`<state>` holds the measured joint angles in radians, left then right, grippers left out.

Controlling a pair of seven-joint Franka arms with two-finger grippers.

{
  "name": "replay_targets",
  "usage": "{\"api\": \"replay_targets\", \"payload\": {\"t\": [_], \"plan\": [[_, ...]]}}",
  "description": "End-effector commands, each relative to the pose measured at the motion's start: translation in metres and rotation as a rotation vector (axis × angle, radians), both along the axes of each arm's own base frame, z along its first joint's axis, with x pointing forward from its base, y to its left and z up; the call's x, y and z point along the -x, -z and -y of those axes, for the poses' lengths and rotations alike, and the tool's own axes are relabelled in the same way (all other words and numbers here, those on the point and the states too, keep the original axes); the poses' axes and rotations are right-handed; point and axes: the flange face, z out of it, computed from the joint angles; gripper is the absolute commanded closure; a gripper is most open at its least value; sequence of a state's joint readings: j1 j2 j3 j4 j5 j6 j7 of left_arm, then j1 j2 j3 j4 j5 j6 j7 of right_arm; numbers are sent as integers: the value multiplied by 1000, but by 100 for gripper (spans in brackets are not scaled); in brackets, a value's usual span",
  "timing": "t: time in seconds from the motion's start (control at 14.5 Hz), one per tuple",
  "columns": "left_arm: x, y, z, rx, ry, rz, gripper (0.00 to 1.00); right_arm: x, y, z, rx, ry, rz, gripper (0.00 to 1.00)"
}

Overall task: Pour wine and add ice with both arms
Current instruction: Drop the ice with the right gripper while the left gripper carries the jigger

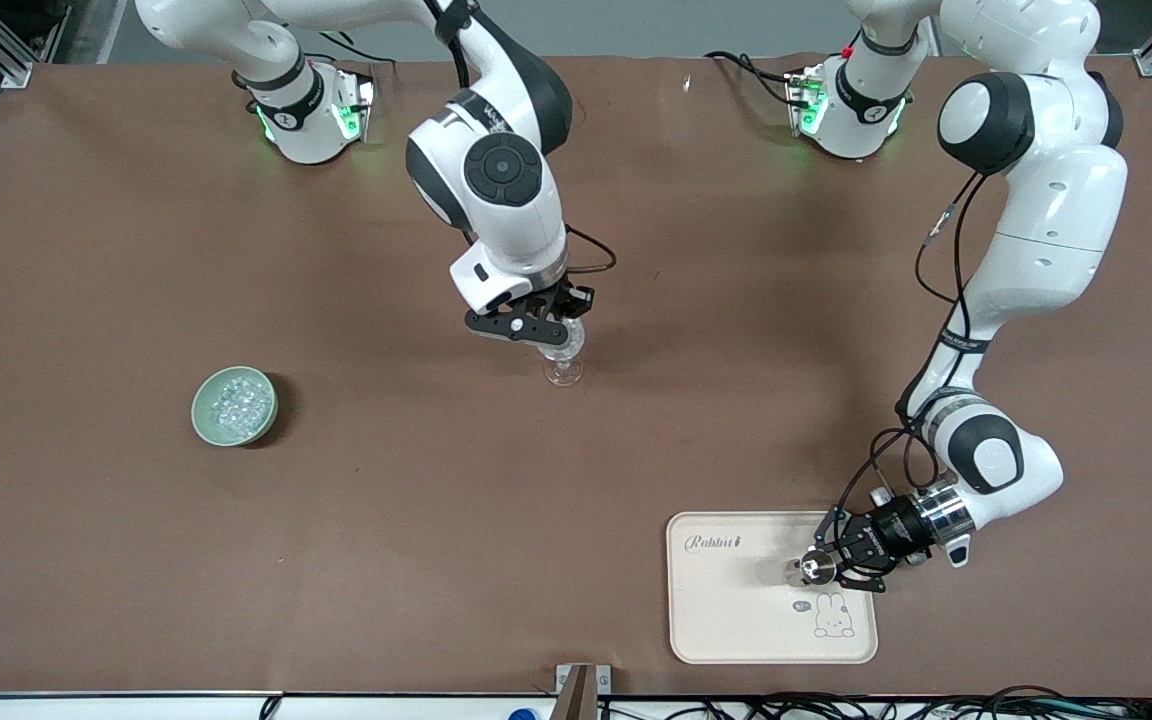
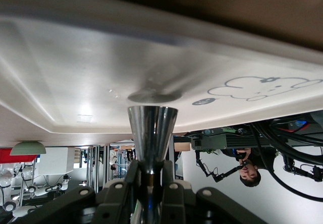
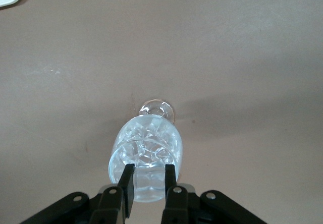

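So you were pretty early on, I'd say. Your right gripper (image 1: 548,335) was clamped on a piece of ice over the one cut glass (image 3: 146,156) mid-table, with ice already in it. Your left gripper (image 1: 821,568) was pinched tight on a single shiny metal cup (image 2: 152,130) over the one cream tray (image 1: 726,625), near the camera at the left arm's end. More ice (image 1: 237,404) sat in the one green bowl (image 1: 204,418) toward the right arm's end. Pouring looked undone, but icing was well under way.
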<state>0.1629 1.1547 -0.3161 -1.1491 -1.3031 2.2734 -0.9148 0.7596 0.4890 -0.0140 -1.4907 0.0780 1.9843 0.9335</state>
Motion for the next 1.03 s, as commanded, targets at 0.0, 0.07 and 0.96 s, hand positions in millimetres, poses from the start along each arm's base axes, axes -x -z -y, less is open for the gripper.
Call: {"api": "replay_targets", "payload": {"t": [0.0,0.07,0.96], "plan": [[-4,-2,-1,23,-14,14,96,-4,-1,1,14,-9,22,53],[-3,0,-1,22,-14,11,96,-5,-1,2,34,-21,44,41],[4,19,2,77,-49,-33,60,-96,-91,157,11,138,173,0]]}}
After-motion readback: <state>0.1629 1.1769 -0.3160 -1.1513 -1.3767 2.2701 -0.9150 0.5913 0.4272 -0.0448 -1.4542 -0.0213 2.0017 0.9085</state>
